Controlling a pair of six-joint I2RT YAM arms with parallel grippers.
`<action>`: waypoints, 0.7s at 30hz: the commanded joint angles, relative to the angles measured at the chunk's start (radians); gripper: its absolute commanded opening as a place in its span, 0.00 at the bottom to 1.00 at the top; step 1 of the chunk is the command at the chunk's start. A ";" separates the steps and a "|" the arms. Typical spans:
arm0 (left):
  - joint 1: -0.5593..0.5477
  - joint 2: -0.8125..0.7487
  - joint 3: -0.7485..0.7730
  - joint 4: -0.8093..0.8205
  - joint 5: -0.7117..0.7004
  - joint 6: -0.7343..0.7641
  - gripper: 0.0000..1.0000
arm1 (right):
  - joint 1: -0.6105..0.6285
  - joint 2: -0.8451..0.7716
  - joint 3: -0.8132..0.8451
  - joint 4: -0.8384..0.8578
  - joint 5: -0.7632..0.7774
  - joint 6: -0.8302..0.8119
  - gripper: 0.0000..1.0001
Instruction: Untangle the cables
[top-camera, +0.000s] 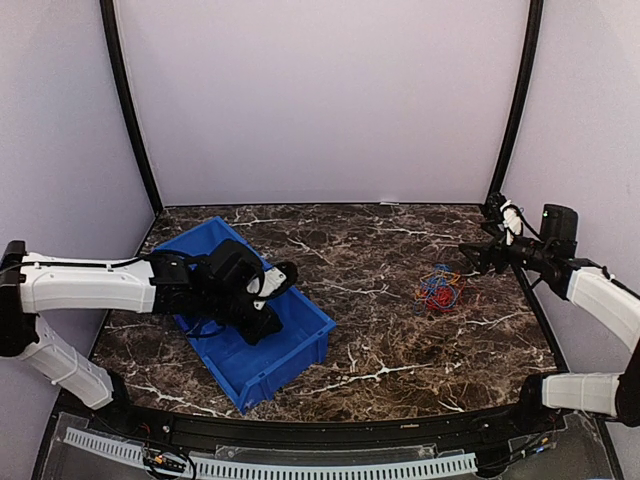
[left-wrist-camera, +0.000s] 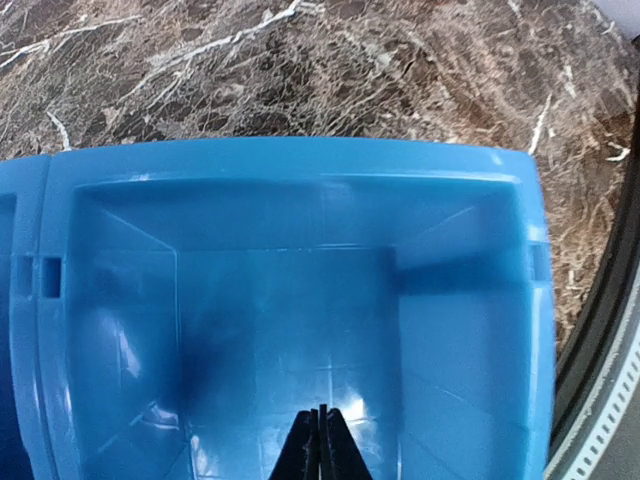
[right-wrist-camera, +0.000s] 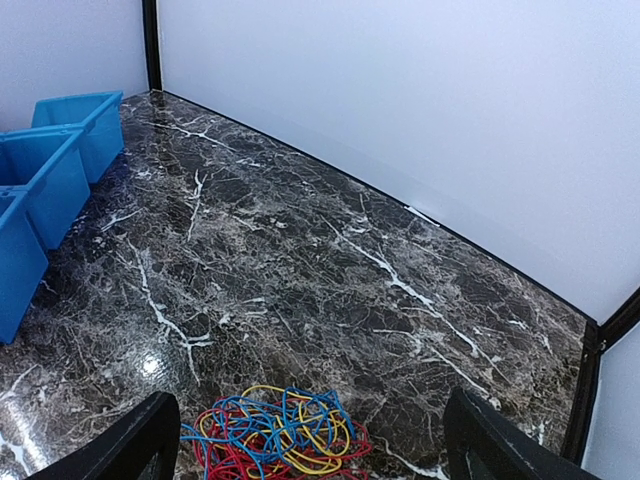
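The cables (top-camera: 439, 289) lie in one tangled bunch of red, blue and yellow wire on the marble table, right of centre. In the right wrist view the cables (right-wrist-camera: 275, 437) sit at the bottom edge between my wide-open fingers (right-wrist-camera: 130, 450). My right gripper (top-camera: 478, 260) is open and empty, hovering just right of and behind the bunch. My left gripper (top-camera: 262, 322) is shut and empty inside the blue bin (top-camera: 300, 350). In the left wrist view its closed fingertips (left-wrist-camera: 322, 450) point at the bare bin floor (left-wrist-camera: 300, 330).
The blue bin has several compartments and stands at the left of the dark marble table (top-camera: 380, 250); its ends show in the right wrist view (right-wrist-camera: 40, 180). White walls and black corner posts (top-camera: 130, 110) enclose the table. A black rail (top-camera: 300, 430) runs along the near edge.
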 joint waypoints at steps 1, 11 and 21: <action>-0.003 0.100 0.057 0.004 -0.074 0.039 0.01 | -0.005 -0.016 0.000 0.018 -0.021 -0.012 0.93; -0.003 0.323 0.206 0.125 -0.125 0.102 0.00 | -0.004 -0.026 0.005 0.003 -0.036 -0.019 0.93; 0.075 0.557 0.497 0.205 -0.127 0.199 0.00 | 0.010 0.028 0.023 -0.017 -0.022 -0.046 0.93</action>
